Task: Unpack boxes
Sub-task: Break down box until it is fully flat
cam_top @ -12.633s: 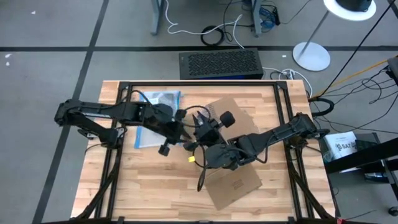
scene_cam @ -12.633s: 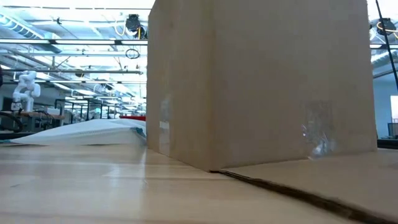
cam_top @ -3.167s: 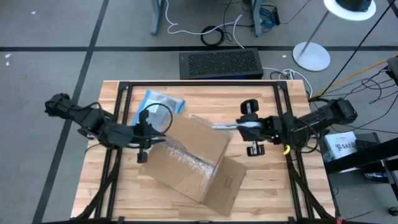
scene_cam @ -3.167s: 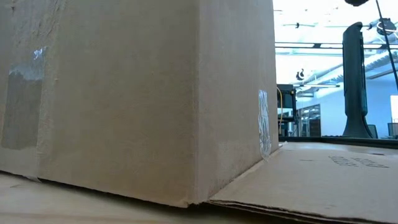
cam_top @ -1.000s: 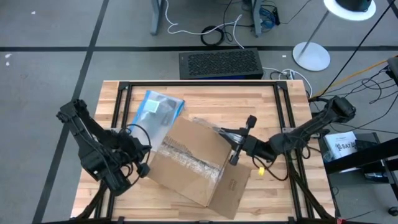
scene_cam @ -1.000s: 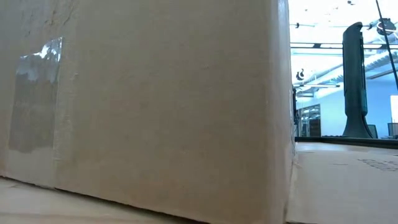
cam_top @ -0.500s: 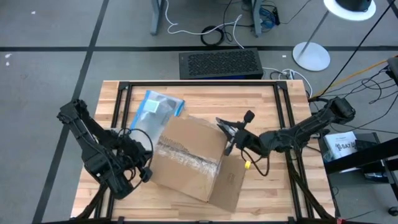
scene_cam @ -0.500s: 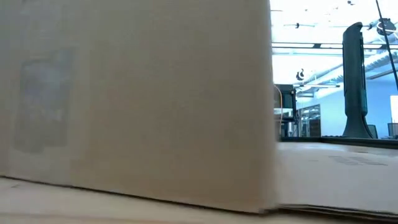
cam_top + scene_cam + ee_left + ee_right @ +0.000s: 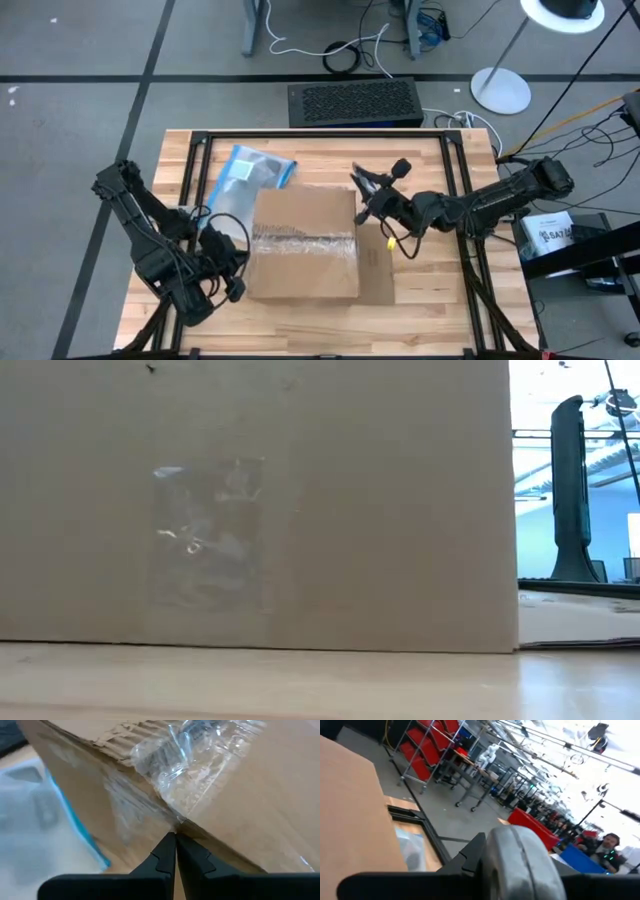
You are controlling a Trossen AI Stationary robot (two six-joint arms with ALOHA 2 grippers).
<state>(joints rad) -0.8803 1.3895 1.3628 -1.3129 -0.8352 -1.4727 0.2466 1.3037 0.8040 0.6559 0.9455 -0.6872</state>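
Left end effector (image 9: 175,851): clenched, empty, tips at the carton's left edge.
Right end effector (image 9: 366,193): grasping a grey metal object (image 9: 520,860), at the carton's far right corner.
Cardboard carton (image 9: 305,243): mid-table (image 9: 420,310), taped top up.
Plastic pouch (image 9: 245,172): behind the carton.

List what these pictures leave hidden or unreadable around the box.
- Box contents: high view shows only its closed, taped top; low view only one side wall.
- Table behind the box: the box wall fills the low view.
- Right gripper: a grey blurred thing is low in the right wrist view; what it is cannot be told.
- Clear pouch: partly behind the box edge, contents too small to make out.
- Left gripper shut at the box corner.
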